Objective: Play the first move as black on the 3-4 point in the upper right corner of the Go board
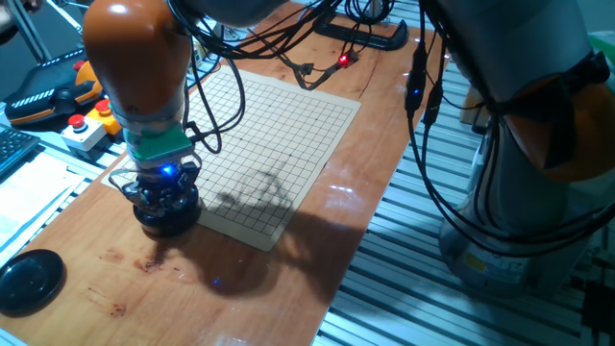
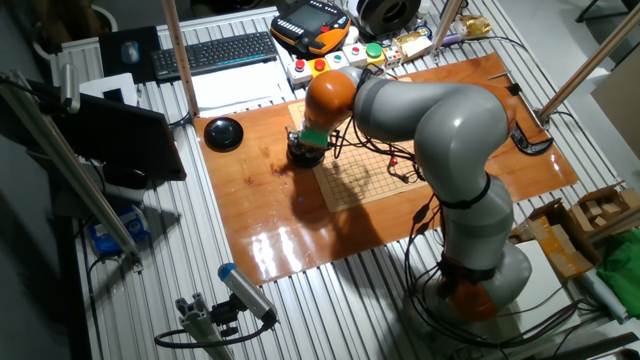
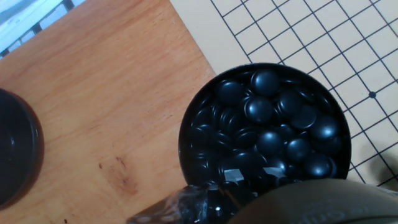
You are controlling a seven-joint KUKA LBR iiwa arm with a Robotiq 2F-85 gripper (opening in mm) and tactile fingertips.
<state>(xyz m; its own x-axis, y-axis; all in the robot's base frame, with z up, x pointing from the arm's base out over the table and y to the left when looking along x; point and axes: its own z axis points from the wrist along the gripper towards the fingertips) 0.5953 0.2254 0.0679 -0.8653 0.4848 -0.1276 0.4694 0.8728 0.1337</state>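
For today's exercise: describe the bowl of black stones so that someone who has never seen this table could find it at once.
Start at the pale gridded Go board on the wooden table. Just off the middle of one edge of the board, directly beneath the gripper, stands the round black bowl. Unlike the closed black lid farther along, it is open, heaped with glossy stones.

The black stones (image 3: 267, 130) lie heaped in a round black bowl (image 3: 186, 134), small, glossy and lens-shaped, overlapping at mixed tilts with light glinting off their tops. In the hand view they sit directly below and ahead of the fingers, whose tips are not clearly visible at the lower edge. No single stone stands apart from the pile. The board (image 1: 279, 144) is pale with thin dark grid lines; the middle of one edge lies just beside the bowl, and every visible crossing is bare.
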